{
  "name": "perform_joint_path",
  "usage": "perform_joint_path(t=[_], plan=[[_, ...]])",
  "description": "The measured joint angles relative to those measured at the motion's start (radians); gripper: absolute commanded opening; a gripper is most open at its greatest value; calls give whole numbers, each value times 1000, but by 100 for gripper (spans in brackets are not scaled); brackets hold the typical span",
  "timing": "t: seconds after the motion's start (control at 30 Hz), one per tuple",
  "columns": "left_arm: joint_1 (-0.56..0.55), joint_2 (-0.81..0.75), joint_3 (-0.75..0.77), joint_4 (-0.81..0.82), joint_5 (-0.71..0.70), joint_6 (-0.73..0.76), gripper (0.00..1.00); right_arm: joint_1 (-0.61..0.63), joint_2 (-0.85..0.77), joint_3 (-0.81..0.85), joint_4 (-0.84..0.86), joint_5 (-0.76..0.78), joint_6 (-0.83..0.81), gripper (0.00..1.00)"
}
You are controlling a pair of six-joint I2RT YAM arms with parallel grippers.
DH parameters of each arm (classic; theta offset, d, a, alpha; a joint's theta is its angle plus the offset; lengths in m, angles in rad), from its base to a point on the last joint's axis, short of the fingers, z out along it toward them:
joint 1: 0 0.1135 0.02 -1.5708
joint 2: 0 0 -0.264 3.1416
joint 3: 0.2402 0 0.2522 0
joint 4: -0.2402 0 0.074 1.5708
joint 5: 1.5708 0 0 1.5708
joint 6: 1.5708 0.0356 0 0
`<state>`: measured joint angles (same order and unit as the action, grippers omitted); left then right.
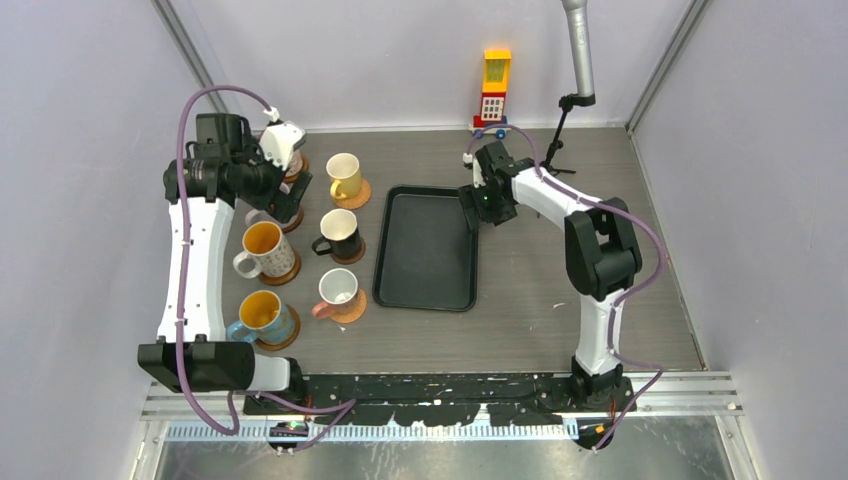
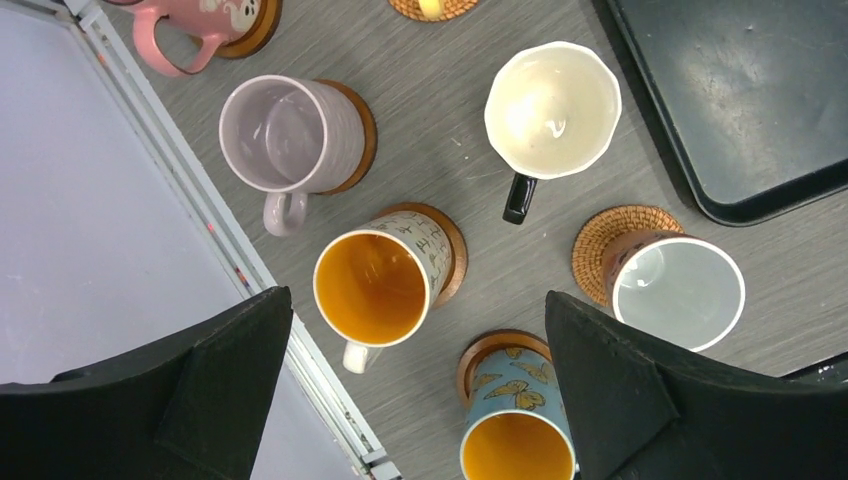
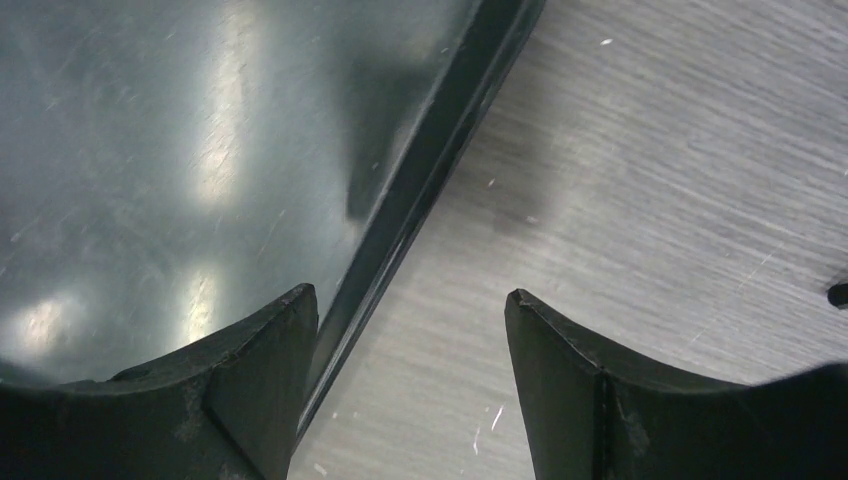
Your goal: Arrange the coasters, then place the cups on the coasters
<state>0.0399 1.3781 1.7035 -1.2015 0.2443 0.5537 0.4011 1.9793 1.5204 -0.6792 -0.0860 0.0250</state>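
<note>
Counted all seven cups seated on coasters at the left of the table (image 3: 650, 200): pink cup (image 2: 190, 25), lilac cup (image 2: 290, 135), yellow cup (image 1: 345, 177), black cup (image 2: 552, 110), patterned cup (image 2: 375, 285), blue cup (image 2: 515, 440), and salmon cup (image 2: 678, 292) on a woven coaster (image 2: 605, 235). Judged the placing step done or very nearly (could not see pink and lilac properly in the top view; confirmed both on brown discs from the left wrist).

Found left gripper (image 2: 415, 298) spread fully, pinching nothing, hovering above the cluster. Found right gripper (image 3: 410, 292) well apart from the cups, jaws spread and holding nothing. Noted it straddling the right rim of the black tray (image 3: 430, 160), one finger over tray floor, the other over bare table.

Next, probably: close the right gripper on the tray's right rim and shift the tray to the right, then check each cup for centring (lilac and patterned look off toward one edge, maybe only the viewing angle). Nudge if needed, else lift both arms clear without clipping a handle.
</note>
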Motion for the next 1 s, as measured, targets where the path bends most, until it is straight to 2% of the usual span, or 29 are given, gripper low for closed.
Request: perform_joint_path(t=[0.1, 0.2, 0.4, 0.67, 0.73, 0.87, 1.0], plan=[[-11, -19, -43, 39, -22, -21, 100, 0, 54, 32, 2, 43, 24, 61], [-19, -26, -72, 50, -42, -32, 100, -8, 111, 77, 2, 76, 42, 54], [-20, -27, -101, 76, -69, -45, 100, -30, 177, 143, 2, 61, 52, 37], [-20, -29, -114, 108, -80, -46, 100, -92, 195, 188, -3, 55, 6, 35], [-20, -29, -122, 113, -80, -46, 100, -102, 196, 199, -6, 51, -12, 38], [-20, -18, -111, 102, -80, -50, 100, -107, 202, 221, -12, 42, -42, 60], [-20, 44, -39, 57, -92, -77, 100, -106, 203, 248, -31, 28, -58, 75]])
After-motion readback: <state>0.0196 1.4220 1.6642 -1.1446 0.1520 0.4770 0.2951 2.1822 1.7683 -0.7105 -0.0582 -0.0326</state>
